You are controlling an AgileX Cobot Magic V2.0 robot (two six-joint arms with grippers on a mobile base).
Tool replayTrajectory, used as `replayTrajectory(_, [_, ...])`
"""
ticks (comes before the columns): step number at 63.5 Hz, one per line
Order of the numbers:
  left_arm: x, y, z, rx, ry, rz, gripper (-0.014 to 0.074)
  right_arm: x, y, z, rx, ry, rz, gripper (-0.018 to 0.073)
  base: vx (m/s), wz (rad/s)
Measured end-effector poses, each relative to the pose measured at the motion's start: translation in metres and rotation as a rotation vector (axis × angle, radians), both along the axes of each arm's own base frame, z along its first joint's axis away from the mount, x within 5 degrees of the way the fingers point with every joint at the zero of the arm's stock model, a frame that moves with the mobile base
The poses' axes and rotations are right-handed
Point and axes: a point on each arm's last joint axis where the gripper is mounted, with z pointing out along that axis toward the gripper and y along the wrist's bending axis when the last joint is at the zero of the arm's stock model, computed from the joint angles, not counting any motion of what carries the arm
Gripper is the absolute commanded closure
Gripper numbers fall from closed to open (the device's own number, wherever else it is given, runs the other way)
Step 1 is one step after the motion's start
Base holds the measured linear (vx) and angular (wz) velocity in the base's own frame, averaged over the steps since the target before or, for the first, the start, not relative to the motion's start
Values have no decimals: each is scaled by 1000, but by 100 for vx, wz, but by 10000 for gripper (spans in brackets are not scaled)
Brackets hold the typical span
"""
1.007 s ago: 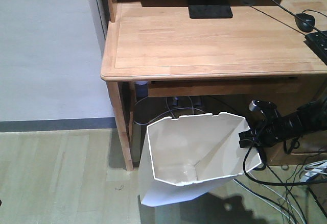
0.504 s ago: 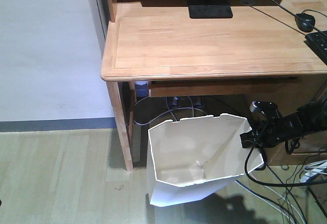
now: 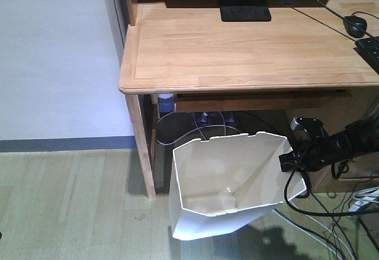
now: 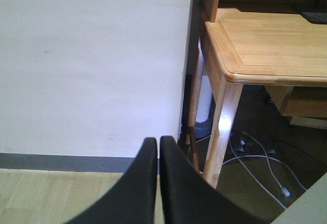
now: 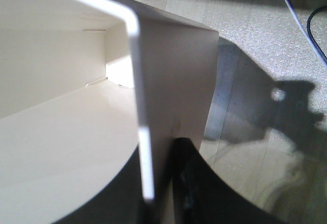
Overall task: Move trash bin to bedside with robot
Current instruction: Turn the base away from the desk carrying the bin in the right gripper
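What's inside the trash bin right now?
The trash bin looks empty: only bare cream walls and floor show. Its near wall hides part of the floor.

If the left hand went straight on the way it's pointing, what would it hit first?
Probably the white wall, low down near its grey baseboard. The left hand points just left of the desk leg, though depth is hard to judge.

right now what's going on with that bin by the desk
The right gripper is shut on the bin at its rim, with one of its fingers outside the bin's side and the other inside. The bin looks tipped and is just in front of the desk, near its leg. The left gripper is shut on nothing. No bed is in view, so the move to the bedside is not done.
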Motion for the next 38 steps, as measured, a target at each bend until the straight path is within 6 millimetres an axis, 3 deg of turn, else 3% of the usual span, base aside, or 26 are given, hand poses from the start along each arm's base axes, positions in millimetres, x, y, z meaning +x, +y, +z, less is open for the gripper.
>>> replayTrajectory(17, [0,0,0,0,0,0,603,0,-2,0,-11,-2,-6,564,-5,19])
replayTrajectory(38, [0,0,0,0,0,0,603,0,-1,0,-6,-2,-5,564,-10,40])
